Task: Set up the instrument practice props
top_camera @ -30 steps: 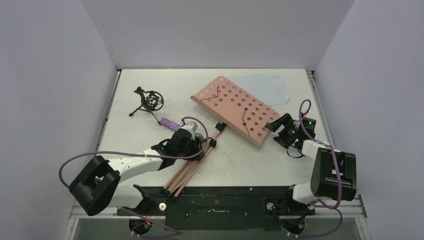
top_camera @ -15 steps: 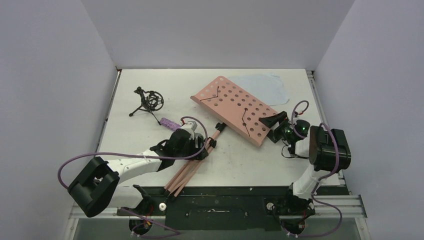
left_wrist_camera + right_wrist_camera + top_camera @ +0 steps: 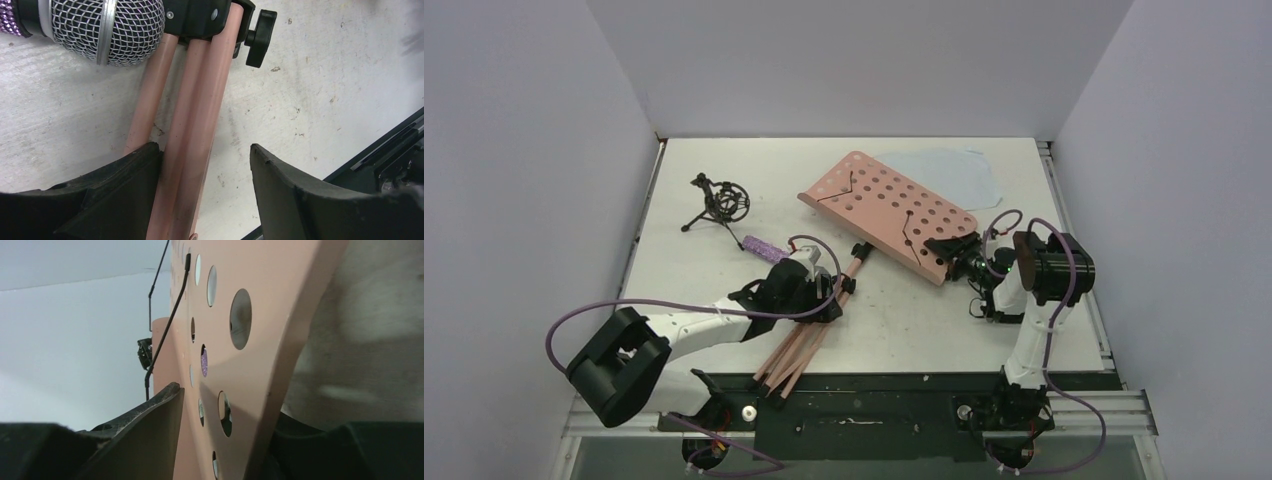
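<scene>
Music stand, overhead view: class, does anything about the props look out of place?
The pink music stand lies on the table with its legs folded together, not upright. The purple microphone lies loose beside them, outside the black tripod holder.

Smooth, slightly shiny pink painted metal: stand legs (image 3: pixel 192 125) between the fingers (image 3: pixel 115 195) of the left pincer (image 3: pixel 205 150). Shiny wire mesh: microphone head (image 3: pixel 107 27) just past them. Dull, scratched table (image 3: pixel 325 75) underneath. Matt pink desk (image 3: pixel 260 315) in the right pincer (image 3: pixel 230 405), with rough black fingers.
</scene>
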`<move>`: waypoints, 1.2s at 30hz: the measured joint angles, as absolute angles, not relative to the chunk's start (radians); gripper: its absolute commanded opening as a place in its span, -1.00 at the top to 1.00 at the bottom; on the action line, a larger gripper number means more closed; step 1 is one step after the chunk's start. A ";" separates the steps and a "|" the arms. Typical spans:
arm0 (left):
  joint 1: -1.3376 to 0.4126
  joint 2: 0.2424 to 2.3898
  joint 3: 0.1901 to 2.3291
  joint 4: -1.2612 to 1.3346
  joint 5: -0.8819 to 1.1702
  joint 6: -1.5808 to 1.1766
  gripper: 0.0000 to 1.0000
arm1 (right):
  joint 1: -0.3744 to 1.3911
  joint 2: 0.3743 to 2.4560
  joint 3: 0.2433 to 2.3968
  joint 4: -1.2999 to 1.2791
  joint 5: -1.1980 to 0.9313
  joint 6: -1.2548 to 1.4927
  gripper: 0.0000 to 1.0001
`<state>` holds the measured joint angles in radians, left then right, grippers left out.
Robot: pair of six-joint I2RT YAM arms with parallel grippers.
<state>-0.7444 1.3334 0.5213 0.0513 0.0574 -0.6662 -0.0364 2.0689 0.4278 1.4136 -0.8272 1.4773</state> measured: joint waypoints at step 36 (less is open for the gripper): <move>-0.751 1.251 0.522 -0.028 0.040 -0.665 -0.90 | -0.069 1.575 0.460 0.761 -0.826 1.126 0.53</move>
<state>-0.7509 1.2514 0.5220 -0.0284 0.0399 -0.6651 -0.0692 1.5753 0.4603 0.7609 -0.8265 1.1263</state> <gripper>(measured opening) 0.936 0.334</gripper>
